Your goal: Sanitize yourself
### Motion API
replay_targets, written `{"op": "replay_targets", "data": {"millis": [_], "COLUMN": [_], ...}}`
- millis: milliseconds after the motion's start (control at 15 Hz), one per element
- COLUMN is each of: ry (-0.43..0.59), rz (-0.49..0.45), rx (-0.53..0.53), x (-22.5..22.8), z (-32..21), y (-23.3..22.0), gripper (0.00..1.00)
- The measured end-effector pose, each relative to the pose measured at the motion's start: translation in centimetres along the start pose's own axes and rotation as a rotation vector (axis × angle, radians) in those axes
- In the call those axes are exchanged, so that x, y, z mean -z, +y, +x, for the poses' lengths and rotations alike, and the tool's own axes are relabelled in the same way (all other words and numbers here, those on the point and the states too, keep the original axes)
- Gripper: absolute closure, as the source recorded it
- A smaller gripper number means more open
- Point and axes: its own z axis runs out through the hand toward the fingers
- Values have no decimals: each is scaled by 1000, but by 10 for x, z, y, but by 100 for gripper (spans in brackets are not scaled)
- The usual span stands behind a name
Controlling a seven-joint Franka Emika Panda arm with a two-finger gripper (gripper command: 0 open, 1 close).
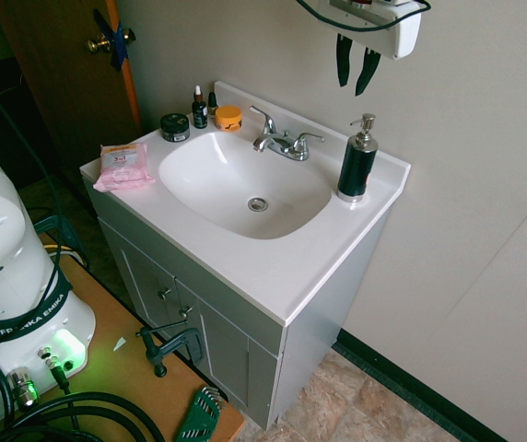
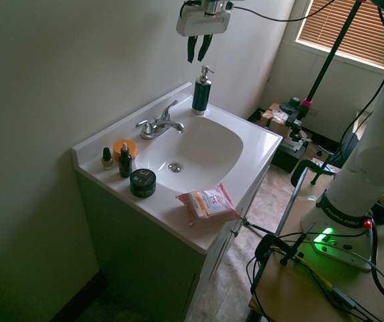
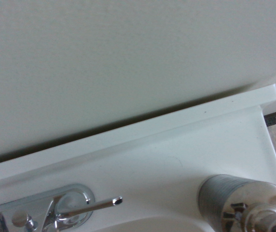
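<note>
We see the white boxy pincer [image 1: 355,72] hanging above the black pump bottle with silver top [image 1: 357,161], its long axis vertical, pointing straight down at the white bench [image 1: 273,267]. Its two slim dark fingers [image 1: 343,60] stand slightly apart, holding nothing.

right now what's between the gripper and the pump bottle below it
Nothing: in both exterior views only bare wall shows between the gripper and the pump bottle, whose silver pump head stands just under the fingertips.
</note>
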Motion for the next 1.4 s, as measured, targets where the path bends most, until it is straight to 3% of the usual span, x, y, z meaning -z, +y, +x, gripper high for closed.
{"op": "replay_targets", "data": {"millis": [1400], "ry": [-11], "rz": [-40], "rx": [-41], "x": [-37], "z": [36], "y": [34], "gripper": [100]}}
